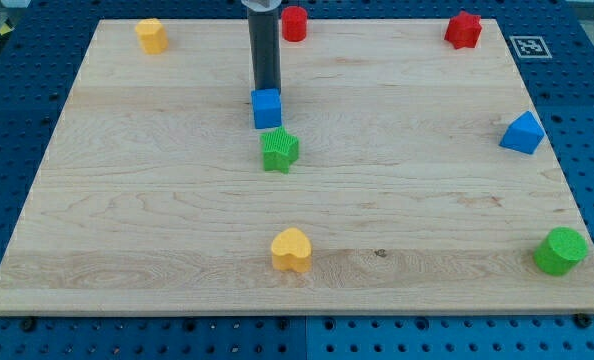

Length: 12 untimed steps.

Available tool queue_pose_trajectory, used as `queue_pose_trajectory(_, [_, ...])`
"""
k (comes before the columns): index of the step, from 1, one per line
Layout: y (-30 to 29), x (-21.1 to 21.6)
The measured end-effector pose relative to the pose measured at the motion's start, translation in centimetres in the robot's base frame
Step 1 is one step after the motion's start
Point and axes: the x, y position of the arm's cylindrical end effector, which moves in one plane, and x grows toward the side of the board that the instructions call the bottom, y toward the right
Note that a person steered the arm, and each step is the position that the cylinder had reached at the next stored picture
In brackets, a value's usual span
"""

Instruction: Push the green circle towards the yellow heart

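The green circle (561,250) lies near the board's bottom right corner. The yellow heart (291,249) lies near the bottom edge, about the middle of the board. My tip (266,91) stands at the view's top middle, touching or just behind the top of a blue cube (267,108). The tip is far up and left of the green circle and well above the yellow heart.
A green star (279,149) lies just below the blue cube. A yellow block (152,35) sits at top left, a red cylinder (294,23) at top middle, a red block (463,29) at top right, a blue triangular block (522,133) at the right edge. The wooden board (127,200) rests on a blue pegboard.
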Motion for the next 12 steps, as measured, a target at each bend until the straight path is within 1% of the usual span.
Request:
queue_pose_trajectory(2, [-1.4, 1.2])
queue_pose_trajectory(3, [2.8, -0.2])
queue_pose_trajectory(4, [7.4, 0.3])
queue_pose_trajectory(5, [11.5, 4.6])
queue_pose_trajectory(6, [18.5, 8.0])
queue_pose_trajectory(8, [34.2, 17.3])
queue_pose_trajectory(9, [38.5, 22.0])
queue_pose_trajectory(10, [38.0, 23.2])
queue_pose_trajectory(11, [37.2, 23.2])
queue_pose_trajectory(12, [34.8, 23.2])
